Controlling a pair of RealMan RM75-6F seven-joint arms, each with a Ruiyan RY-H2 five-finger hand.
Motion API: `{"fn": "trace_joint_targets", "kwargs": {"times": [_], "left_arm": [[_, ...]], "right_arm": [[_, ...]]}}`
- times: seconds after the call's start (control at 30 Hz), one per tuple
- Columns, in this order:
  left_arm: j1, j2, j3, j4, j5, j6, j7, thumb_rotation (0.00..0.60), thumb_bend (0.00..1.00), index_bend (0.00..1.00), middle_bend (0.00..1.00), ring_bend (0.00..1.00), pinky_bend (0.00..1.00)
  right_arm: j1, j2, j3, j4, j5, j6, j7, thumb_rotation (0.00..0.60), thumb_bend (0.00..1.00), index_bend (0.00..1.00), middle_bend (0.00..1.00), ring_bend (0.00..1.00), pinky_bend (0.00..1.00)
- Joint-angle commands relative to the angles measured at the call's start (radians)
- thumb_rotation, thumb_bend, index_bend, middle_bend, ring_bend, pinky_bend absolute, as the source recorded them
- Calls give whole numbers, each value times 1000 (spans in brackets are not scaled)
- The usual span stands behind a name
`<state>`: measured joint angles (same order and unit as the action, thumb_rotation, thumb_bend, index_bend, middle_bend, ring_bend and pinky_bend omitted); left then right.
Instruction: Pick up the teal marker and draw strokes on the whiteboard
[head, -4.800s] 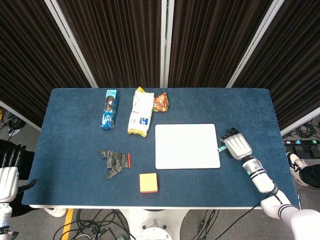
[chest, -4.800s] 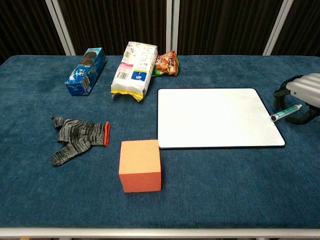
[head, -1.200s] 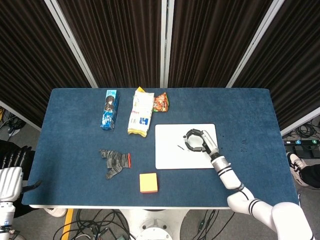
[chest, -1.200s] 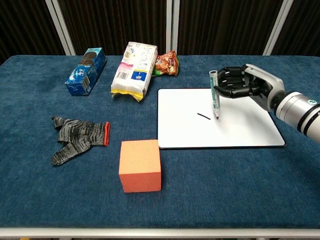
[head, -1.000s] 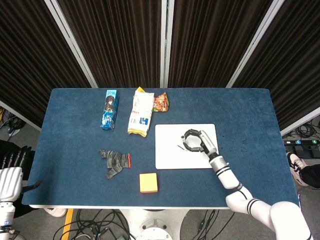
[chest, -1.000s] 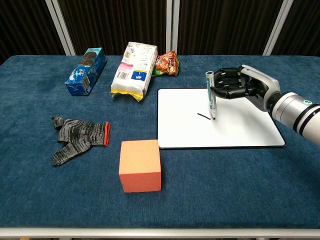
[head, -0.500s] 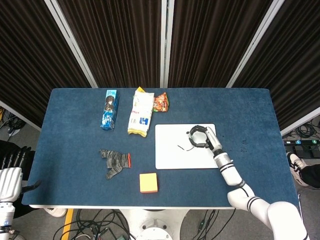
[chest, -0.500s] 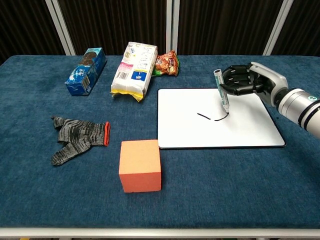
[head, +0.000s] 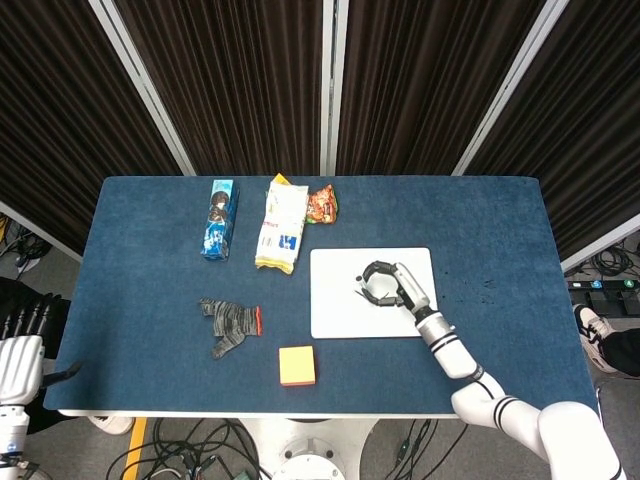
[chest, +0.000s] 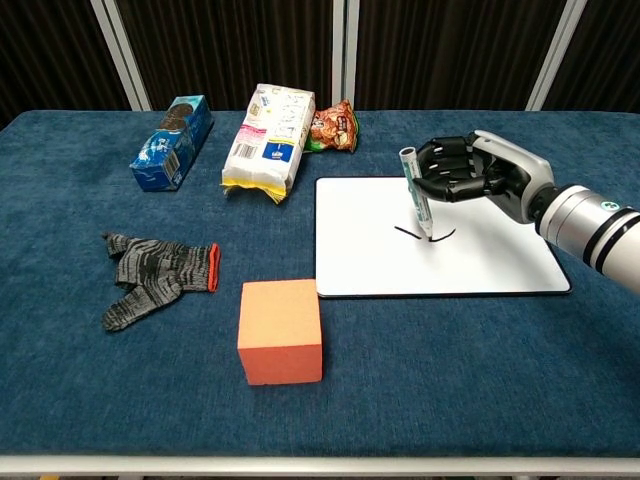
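Chest view: right of centre, the right hand (chest: 470, 172) has its dark fingers wrapped around the teal marker (chest: 415, 192) — tip down on the whiteboard (chest: 480, 262), touching short black strokes (chest: 424, 236). The left hand (head: 18, 350) sits at the head view's lower-left edge, off the table — its fingers' pose I cannot tell.

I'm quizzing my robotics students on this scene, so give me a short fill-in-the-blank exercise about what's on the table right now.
1. The right hand holds the teal marker over the white rectangular ____.
2. The strokes on the whiteboard are ____ in colour.
3. The grey knitted glove has a cuff edged in ____.
4. The foam cube nearest the table's front edge is ____.

Missing words: whiteboard; black; red; orange
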<state>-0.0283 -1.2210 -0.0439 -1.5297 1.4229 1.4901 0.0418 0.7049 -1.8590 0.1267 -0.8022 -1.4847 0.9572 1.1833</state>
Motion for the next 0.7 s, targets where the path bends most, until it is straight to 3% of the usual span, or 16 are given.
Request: {"fn": "trace_joint_targets", "kwargs": {"times": [0.03, 0.4, 0.7], "left_arm": [[2, -1, 1, 2, -1, 1, -2, 600, 4, 37, 37, 8, 0], [2, -5, -1, 10, -3, -3, -10, 600, 4, 37, 36, 8, 0], [-4, -11, -3, 15, -2, -9, -8, 600, 3, 37, 36, 8, 0]], "right_arm": [[6, -6, 3, 7, 4, -7, -7, 600, 405, 741, 571, 338, 226], [15, -25, -7, 42, 1, -23, -16, 600, 405, 741, 571, 338, 226], [-36, 98, -140, -157, -120, 59, 16, 600, 404, 741, 571, 338, 207]]}}
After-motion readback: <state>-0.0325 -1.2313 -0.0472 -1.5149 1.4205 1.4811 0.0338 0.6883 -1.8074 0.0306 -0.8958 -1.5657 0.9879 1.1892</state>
